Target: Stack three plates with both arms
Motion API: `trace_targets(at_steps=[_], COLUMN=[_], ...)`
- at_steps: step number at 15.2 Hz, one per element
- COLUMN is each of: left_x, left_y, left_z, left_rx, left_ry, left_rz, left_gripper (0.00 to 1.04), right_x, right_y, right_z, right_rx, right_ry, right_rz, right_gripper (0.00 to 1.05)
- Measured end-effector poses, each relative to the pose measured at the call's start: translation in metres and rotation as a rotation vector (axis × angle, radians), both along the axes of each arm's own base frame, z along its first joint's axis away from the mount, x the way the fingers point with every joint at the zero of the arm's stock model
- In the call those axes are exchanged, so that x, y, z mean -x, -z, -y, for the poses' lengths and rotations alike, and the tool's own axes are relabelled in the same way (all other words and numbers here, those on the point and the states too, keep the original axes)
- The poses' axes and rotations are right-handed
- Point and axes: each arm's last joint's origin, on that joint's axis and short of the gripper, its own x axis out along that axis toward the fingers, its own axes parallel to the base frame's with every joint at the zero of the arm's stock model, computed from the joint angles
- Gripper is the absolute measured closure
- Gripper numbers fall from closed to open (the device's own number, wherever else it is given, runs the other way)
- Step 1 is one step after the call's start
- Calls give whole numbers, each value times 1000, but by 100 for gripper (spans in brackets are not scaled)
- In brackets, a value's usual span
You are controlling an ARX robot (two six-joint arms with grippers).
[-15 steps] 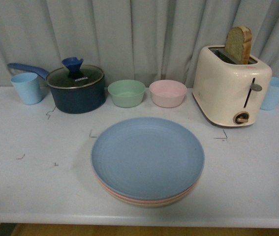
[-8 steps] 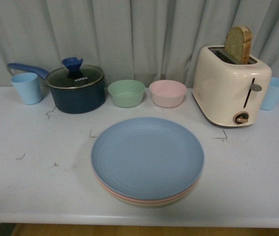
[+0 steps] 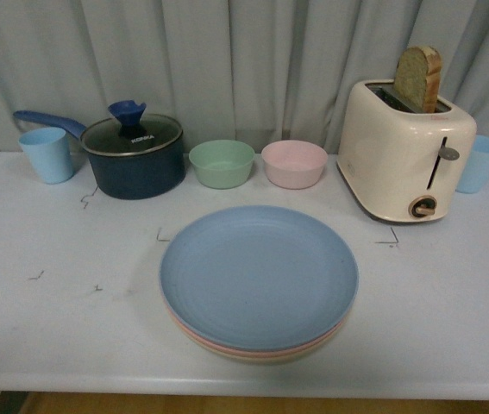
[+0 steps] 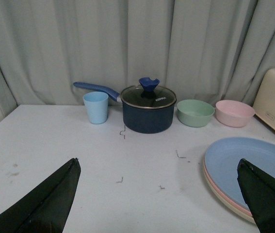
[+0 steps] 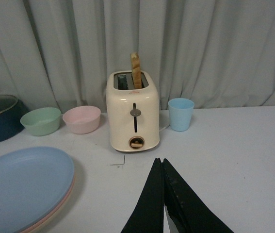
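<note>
Although neither arm touched them, the plates (image 3: 259,280) lay stacked near the table's (image 3: 46,310) front edge, blue uppermost, pink and cream rims beneath; stacking appeared complete. Left gripper (image 4: 159,196) stood wide apart, right gripper (image 5: 163,199) pressed closed, both empty. Bare table flanked the stack.

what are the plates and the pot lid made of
Plates: likely matte plastic or wheat-straw composite; dull, faintly speckled surfaces, pastel blue over pink and cream rims, no glaze shine. Pot lid: looks like clear glass with a metal rim, see-through and reflective, with a blue knob that may be plastic or silicone.
</note>
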Motion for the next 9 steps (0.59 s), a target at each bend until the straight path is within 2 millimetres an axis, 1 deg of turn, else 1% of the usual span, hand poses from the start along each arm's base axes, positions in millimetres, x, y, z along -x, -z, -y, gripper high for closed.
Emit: trace_targets(at_steps=[7,8,9], left_x=[0,0,0], left_y=[0,0,0], left_z=[0,0,0], left_rx=[0,0,0], left_ry=[0,0,0], left_rz=[0,0,1], left_gripper=[7,7,7], right_x=[13,16,25], right_y=[0,1,1], right_z=[0,0,0], right_rx=[0,0,0], right_ry=[0,0,-2], right_rz=[3,-11,4], right_gripper=[103,103,103])
